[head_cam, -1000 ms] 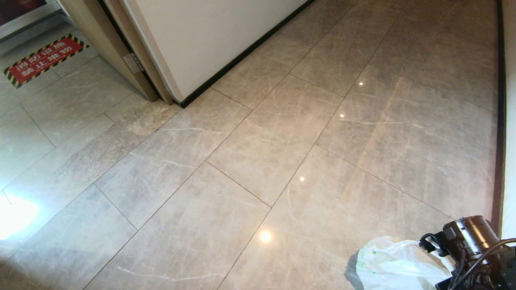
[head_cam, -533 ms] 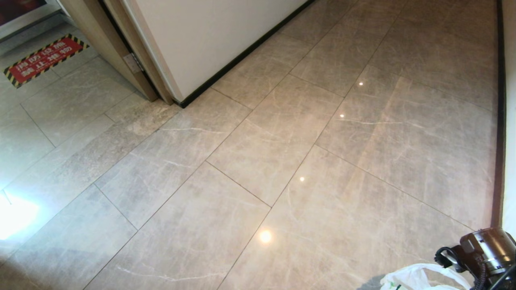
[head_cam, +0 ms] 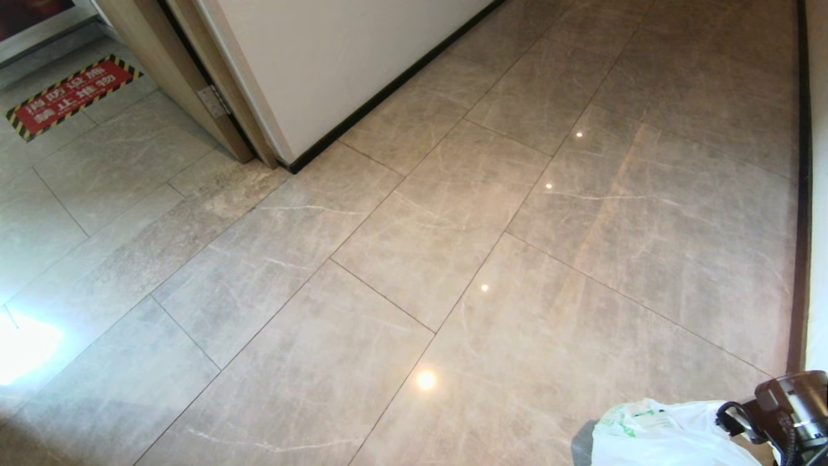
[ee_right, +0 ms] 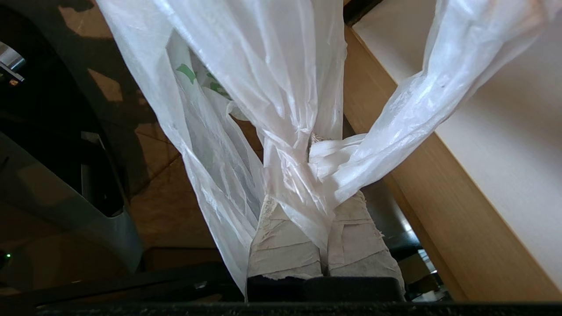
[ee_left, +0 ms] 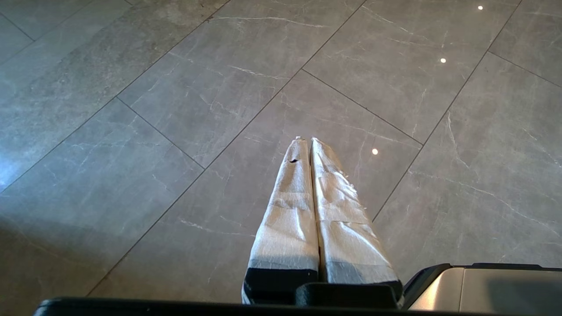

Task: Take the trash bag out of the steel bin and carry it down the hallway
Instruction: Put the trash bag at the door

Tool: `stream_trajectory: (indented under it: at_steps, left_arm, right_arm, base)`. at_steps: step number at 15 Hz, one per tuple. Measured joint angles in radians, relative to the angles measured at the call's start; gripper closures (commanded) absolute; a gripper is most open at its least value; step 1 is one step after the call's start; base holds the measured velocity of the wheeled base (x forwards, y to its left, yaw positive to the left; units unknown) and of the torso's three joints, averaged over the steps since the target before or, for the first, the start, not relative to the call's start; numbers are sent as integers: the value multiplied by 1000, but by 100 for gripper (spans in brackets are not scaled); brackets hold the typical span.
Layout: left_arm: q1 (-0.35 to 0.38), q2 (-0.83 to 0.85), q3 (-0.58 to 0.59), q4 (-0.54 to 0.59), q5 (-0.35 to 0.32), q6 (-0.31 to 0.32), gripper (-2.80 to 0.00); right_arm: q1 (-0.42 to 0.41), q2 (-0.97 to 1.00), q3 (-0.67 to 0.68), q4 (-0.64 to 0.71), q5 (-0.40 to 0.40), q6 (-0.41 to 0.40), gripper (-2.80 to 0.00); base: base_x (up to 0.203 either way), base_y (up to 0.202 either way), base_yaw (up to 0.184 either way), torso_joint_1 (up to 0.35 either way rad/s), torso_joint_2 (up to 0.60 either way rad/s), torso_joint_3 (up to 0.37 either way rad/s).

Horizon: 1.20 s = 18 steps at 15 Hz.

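Note:
The trash bag (head_cam: 660, 433), thin white plastic with green print, hangs at the bottom right of the head view, above the glossy hallway floor (head_cam: 453, 226). My right arm's wrist (head_cam: 792, 401) sits just right of it. In the right wrist view my right gripper (ee_right: 314, 145) is shut on the bag's gathered handles (ee_right: 303, 175), and the rest of the bag (ee_right: 263, 87) billows beyond the taped fingers (ee_right: 281, 245). My left gripper (ee_left: 306, 139) is shut and empty over the tiles. The steel bin is out of view.
A white wall with black skirting (head_cam: 336, 58) and a wooden door frame (head_cam: 187, 84) stand at the far left. A red floor sticker (head_cam: 71, 94) lies beyond. Black skirting (head_cam: 802, 194) runs along the right wall. A wooden ledge (ee_right: 417, 175) passes close to the held bag.
My right wrist has shifted toward the bottom right corner of the head view. The bag dipped almost out of sight, then swung back into view. The floor has not shifted.

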Motion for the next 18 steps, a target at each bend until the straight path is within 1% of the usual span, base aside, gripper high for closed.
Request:
stream_trajectory:
  at_steps: [4, 6, 8, 9, 13, 14, 16, 18]
  left_arm:
    - [0, 0, 0, 0, 0, 0, 0]
    - [0, 0, 0, 0, 0, 0, 0]
    - [0, 0, 0, 0, 0, 0, 0]
    - [0, 0, 0, 0, 0, 0, 0]
    - [0, 0, 0, 0, 0, 0, 0]
    - [0, 0, 0, 0, 0, 0, 0]
    - [0, 0, 0, 0, 0, 0, 0]
    - [0, 0, 0, 0, 0, 0, 0]
  right_arm:
    - [-60, 33, -20, -50, -22, -10, 0]
    - [-113, 55, -26, -123, -22, -63, 0]
    - [-176, 77, -31, -163, -18, -141, 0]
    - [-195, 91, -32, -180, -13, -168, 0]
    - [-239, 145, -33, -215, 7, -175, 0]
    - [-249, 154, -32, -216, 16, -174, -280]
    - [-266, 173, -35, -236, 52, -175, -280]
    - [-277, 192, -36, -279, 70, -177, -280]
  base:
    - [0, 0, 0, 0, 0, 0]
    - [0, 0, 0, 0, 0, 0]
    - [0, 0, 0, 0, 0, 0]
    - [0, 0, 0, 0, 0, 0]
    - [0, 0, 0, 0, 0, 0]
    - [0, 0, 0, 0, 0, 0]
    - [0, 0, 0, 0, 0, 0]
    - [0, 0, 0, 0, 0, 0]
